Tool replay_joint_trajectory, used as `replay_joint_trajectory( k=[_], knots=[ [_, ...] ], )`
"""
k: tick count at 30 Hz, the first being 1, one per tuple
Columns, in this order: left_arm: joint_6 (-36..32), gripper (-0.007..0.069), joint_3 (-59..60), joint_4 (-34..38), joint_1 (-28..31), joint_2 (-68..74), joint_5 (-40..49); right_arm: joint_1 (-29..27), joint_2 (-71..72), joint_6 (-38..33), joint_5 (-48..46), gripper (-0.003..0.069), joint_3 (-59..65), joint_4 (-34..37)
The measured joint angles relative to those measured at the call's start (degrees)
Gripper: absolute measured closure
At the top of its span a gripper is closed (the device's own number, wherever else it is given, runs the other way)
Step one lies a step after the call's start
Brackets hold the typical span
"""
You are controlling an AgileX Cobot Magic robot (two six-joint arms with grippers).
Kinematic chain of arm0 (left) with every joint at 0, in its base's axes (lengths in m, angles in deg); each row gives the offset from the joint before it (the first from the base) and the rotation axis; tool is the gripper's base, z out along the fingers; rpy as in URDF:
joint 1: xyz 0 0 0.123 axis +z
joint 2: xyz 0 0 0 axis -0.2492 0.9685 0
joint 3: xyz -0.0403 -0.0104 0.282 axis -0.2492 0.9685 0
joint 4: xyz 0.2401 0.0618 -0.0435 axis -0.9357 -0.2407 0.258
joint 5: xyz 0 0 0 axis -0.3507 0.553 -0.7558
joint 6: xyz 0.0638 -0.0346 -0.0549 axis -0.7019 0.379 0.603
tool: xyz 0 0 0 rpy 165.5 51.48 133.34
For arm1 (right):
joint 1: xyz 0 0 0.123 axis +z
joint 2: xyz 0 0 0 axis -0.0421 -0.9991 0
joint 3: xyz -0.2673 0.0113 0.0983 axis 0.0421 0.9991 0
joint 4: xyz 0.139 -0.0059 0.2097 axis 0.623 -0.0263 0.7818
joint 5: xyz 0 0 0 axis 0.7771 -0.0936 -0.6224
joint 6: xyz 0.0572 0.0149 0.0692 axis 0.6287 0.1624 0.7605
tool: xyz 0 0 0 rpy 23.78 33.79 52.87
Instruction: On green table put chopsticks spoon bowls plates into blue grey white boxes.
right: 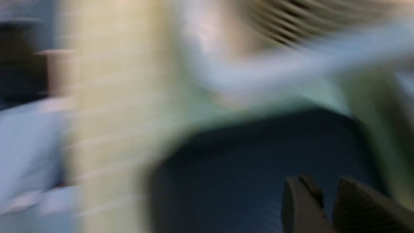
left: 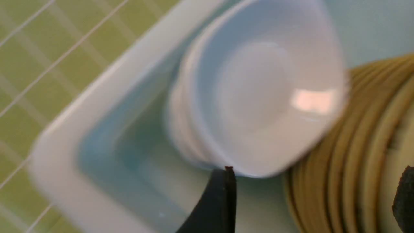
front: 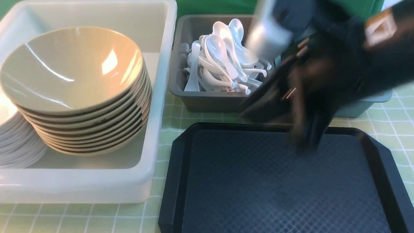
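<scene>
Black tray [front: 284,181] seen nearest, crockery stacked in white box [front: 74,186], spoons [front: 223,55] piled in grey box [front: 213,102]

The tray is set flat on the green table [front: 106,216], in front of the grey box and to the right of the white one. Its dark textured floor is left uncovered wherever it can be seen.

Bowls [front: 74,71]: nested in one tilted stack inside the white box, the top one's glossy beige inside faced upward. Plates [front: 19,145]: also stacked in the white box, placed on the left just beside the bowls; the stack is cut off by the front view's edge. Whether the two stacks are touching cannot be told.

Spoons: heaped loosely in the grey box, handles pointed every which way. Blue box [front: 355,110]: mostly hidden by the right arm [front: 339,61], so its contents can't be made out.

Left gripper [left: 318,166]: jaws spread wide above the white box, nothing gripped; plates and bowls are seen beyond the fingers. Right gripper [right: 325,186]: fingers parted by a narrow gap, nothing seen gripped between them. Blurred in the front view, it is held raised over the tray's far side.
</scene>
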Motion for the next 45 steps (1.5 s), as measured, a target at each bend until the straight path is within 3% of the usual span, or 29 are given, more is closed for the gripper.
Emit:
replay_joint_trajectory(
  k=[3, 5, 9, 12, 14, 18, 19, 20, 22, 27, 32, 35, 45],
  knots=[
    [-5.87, -0.0031, -0.12, 1.95, -12.24, -3.49, -0.74, -12.58, 0.58, 0.96, 0.06, 0.0490, 0.47, -1.75],
    [-7.38, 0.0000, -0.12, 1.66, -19.23, -4.26, -0.24, -16.90, 2.24, 1.02, 0.13, 0.0487, 1.96, -2.40],
    [-7.52, 0.0105, -0.12, 0.73, -31.71, -4.26, 0.35, -18.82, 9.55, 1.79, 3.08, 0.0486, 8.24, -1.85],
    [-7.67, 0.0179, -0.12, 0.21, -36.72, -4.26, 1.12, -18.82, 14.51, 2.27, 6.21, 0.0486, 12.70, -1.42],
    [-7.73, 0.0286, -0.01, -0.60, -41.07, -4.57, 3.29, -18.82, 21.26, 2.27, 9.48, 0.0486, 18.64, -1.32],
    [-6.25, 0.0492, 2.28, -0.91, -42.94, -9.85, 6.36, -18.82, 33.10, 2.27, 14.54, 0.0486, 27.94, -1.23],
    [-6.25, 0.0492, 2.28, -0.91, -42.94, -9.85, 6.36, -18.82, 33.77, 2.27, 14.54, 0.0486, 28.44, -1.17],
    [-6.12, 0.0563, 4.60, -0.30, -42.94, -13.30, 6.60, -18.82, 38.55, 2.32, 17.11, 0.0486, 32.63, -1.07],
    [-5.90, 0.0608, 8.39, 0.71, -42.94, -18.76, 6.54, -18.82, 44.80, 2.87, 20.38, 0.0486, 36.99, -1.07],
    [-2.62, 0.0626, 22.51, 4.82, -42.94, -36.04, 3.47, -18.82, 58.28, 6.37, 25.77, 0.0496, 49.60, -0.89],
    [0.36, 0.0626, 36.63, 6.19, -42.94, -50.23, -3.51, -18.82, 64.41, 7.39, 29.55, 0.0615, 58.39, -0.85],
    [0.46, 0.0626, 41.17, 6.19, -42.94, -55.28, -6.21, -18.82, 64.74, 9.27, 32.29, 0.0634, 60.38, -0.83],
    [0.28, 0.0626, 42.80, 6.24, -42.94, -59.84, -8.29, -18.82, 64.79, 11.42, 34.18, 0.0635, 60.90, -0.69]
  ],
)
